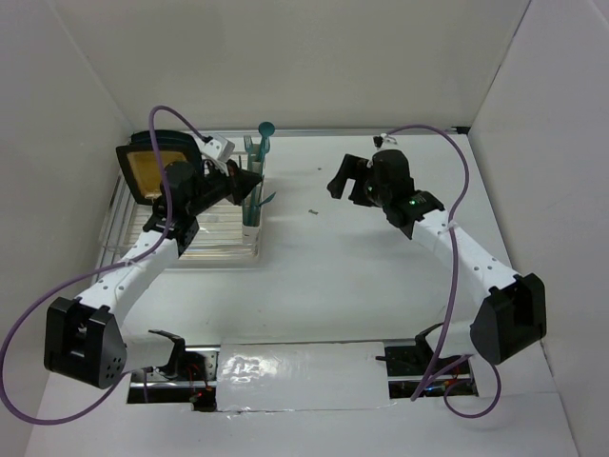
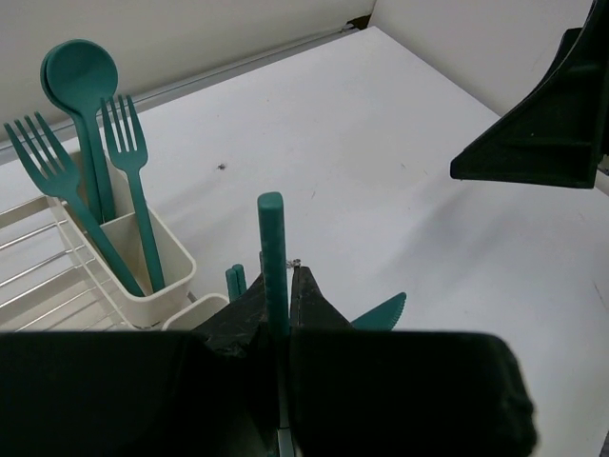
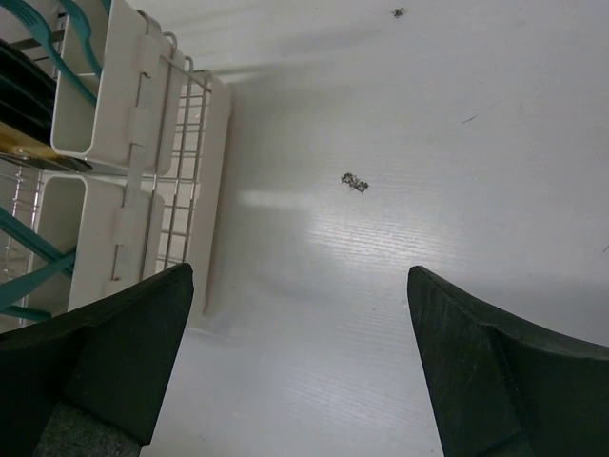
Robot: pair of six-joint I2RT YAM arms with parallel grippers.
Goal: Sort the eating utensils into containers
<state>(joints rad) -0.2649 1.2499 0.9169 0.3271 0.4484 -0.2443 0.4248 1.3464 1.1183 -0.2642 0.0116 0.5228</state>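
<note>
My left gripper [image 1: 253, 187] hovers over the row of cream containers [image 1: 253, 211] and is shut on the slim handle of a teal utensil [image 2: 272, 238], which sticks out past the fingertips in the left wrist view [image 2: 282, 282]. A serrated teal knife blade [image 2: 383, 312] shows beside the right finger; I cannot tell whether it belongs to the held piece. The far cup [image 2: 143, 262] holds two forks [image 2: 122, 133] and spoons [image 2: 81, 76]. Two more handle ends [image 2: 235, 281] stand in a nearer cup. My right gripper [image 1: 341, 181] [image 3: 300, 274] is open and empty over bare table.
The cups hang on the right side of a clear wire dish rack [image 1: 205, 238] [image 3: 195, 124]. A yellow-and-black plate [image 1: 152, 164] stands in the rack's far left. A tiny dark speck [image 1: 312, 211] [image 3: 355, 183] lies on the table between the arms. White walls surround the table.
</note>
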